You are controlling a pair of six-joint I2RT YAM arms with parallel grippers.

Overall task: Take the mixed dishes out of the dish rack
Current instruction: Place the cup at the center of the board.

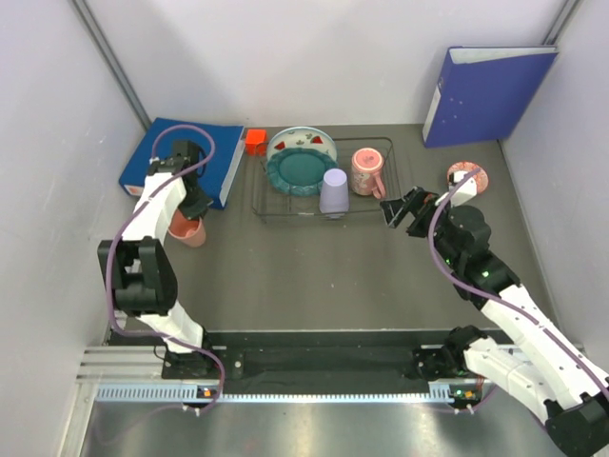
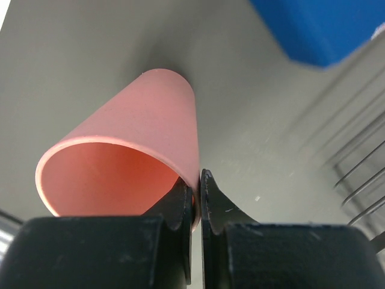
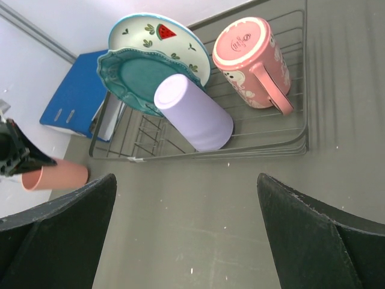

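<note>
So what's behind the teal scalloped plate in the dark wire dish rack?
A white round plate with red watermelon marks stands right behind the teal scalloped plate. Only its upper part shows; the teal plate covers the rest.

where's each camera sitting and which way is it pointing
top external: above and behind the bases, looking down on the table; the left arm and right arm show.
left wrist: low over the table, looking along the shut left gripper at the salmon-pink cup it pinches by the rim.
right wrist: angled down at the dish rack and lavender cup; the open right gripper frames the bottom.
shared: all three show that salmon-pink cup.
</note>
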